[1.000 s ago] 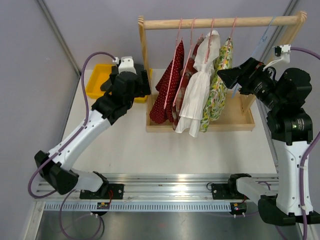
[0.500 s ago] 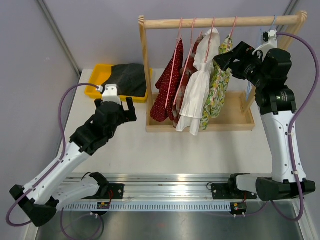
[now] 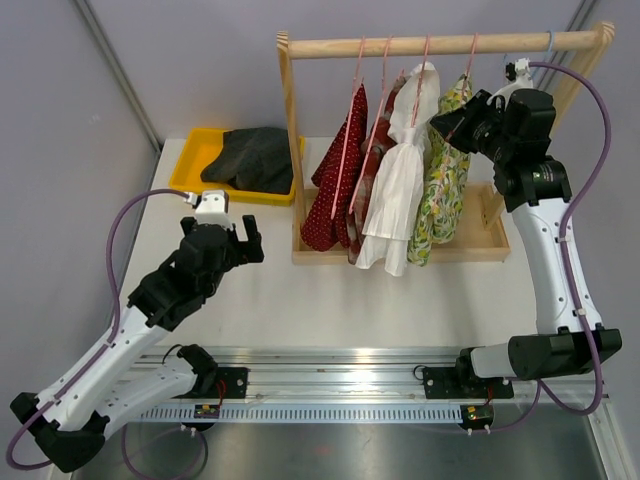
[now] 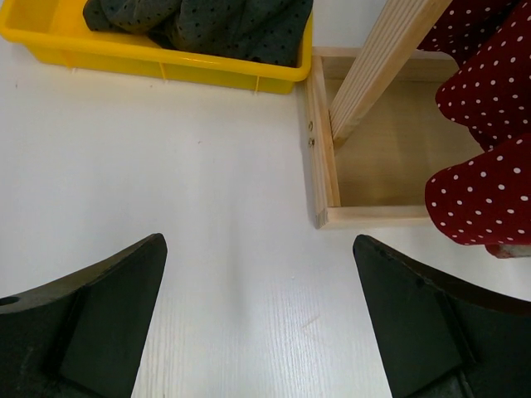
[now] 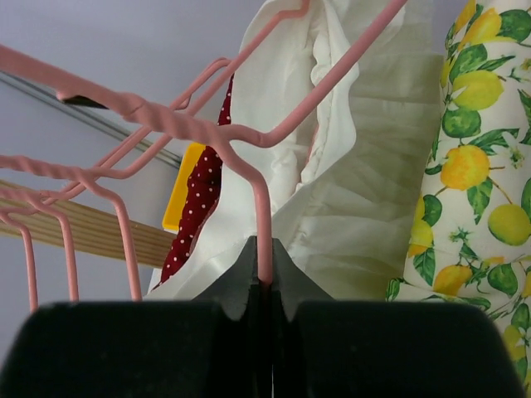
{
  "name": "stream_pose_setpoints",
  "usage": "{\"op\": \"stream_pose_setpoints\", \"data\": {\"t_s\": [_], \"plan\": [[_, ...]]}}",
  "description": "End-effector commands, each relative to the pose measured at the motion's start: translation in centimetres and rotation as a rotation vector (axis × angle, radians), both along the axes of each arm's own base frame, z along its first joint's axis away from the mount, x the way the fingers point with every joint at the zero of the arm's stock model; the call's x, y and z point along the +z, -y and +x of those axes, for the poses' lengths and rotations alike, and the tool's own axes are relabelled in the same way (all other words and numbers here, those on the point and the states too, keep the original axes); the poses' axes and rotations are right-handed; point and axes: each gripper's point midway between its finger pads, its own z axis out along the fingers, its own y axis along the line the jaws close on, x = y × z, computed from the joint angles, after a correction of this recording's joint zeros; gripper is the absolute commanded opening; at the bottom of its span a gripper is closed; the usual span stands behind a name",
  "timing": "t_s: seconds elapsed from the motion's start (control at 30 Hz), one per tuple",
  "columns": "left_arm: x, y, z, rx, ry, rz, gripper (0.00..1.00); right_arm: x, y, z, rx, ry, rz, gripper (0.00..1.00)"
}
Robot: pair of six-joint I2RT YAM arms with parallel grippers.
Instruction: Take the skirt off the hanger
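Note:
A lemon-print skirt (image 3: pixel 438 190) (image 5: pixel 485 166) hangs at the right end of the rail on a pink wire hanger (image 3: pixel 468 60) (image 5: pixel 264 207). My right gripper (image 3: pixel 442 125) (image 5: pixel 264 278) is up beside it and shut on that hanger's wire, just under the twisted neck. The wire stands pinched between both fingertips. My left gripper (image 3: pixel 245 240) (image 4: pixel 259 315) hovers open over the bare white table, left of the rack's base. Nothing is between its fingers.
A white garment (image 3: pixel 395 190) (image 5: pixel 357 191) and a red polka-dot one (image 3: pixel 335 180) (image 4: pixel 485 191) hang left of the skirt on the wooden rail (image 3: pixel 440 43). The rack's wooden base (image 3: pixel 480 235) (image 4: pixel 390 166) lies below. A yellow tray (image 3: pixel 190 165) (image 4: pixel 166 62) holds dark cloth (image 3: pixel 250 155).
My right gripper came down to the hanger and shut on its wire. The left arm drew back from the yellow tray toward the near side, staying open.

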Motion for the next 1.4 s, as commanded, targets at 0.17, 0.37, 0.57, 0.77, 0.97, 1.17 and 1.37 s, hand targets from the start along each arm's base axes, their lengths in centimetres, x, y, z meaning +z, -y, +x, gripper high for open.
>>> {"op": "stream_pose_setpoints", "data": {"t_s": [0.17, 0.37, 0.57, 0.77, 0.97, 1.17, 1.37], "plan": [[11.9, 3.8, -0.4, -0.175, 0.198, -0.092, 0.99, 10.9, 0.8, -5.7, -0.003, 0.204, -0.042, 0.0], [18.7, 12.3, -0.9, -0.401, 0.287, -0.047, 0.99, 13.8, 1.5, -10.3, -0.011, 0.255, -0.049, 0.0], [23.5, 24.4, -8.4, -0.929, 0.411, -0.299, 0.99, 13.3, 1.1, -13.8, 0.03, 0.244, -0.03, 0.0], [20.0, 31.7, -14.1, -1.181, 0.333, -0.381, 0.99, 13.3, 0.9, -15.6, 0.056, 0.248, -0.033, 0.0], [19.4, 35.3, -17.8, -1.3, 0.318, -0.41, 0.99, 13.5, 0.8, -16.9, 0.071, 0.259, -0.035, 0.0], [18.1, 37.4, -16.9, -1.264, 0.302, -0.383, 0.99, 13.6, 0.3, -17.9, 0.107, 0.258, -0.021, 0.0], [17.0, 38.5, -14.1, -1.133, 0.318, -0.319, 0.7, 14.7, -0.4, -20.1, 0.158, 0.282, 0.011, 0.0]]}}
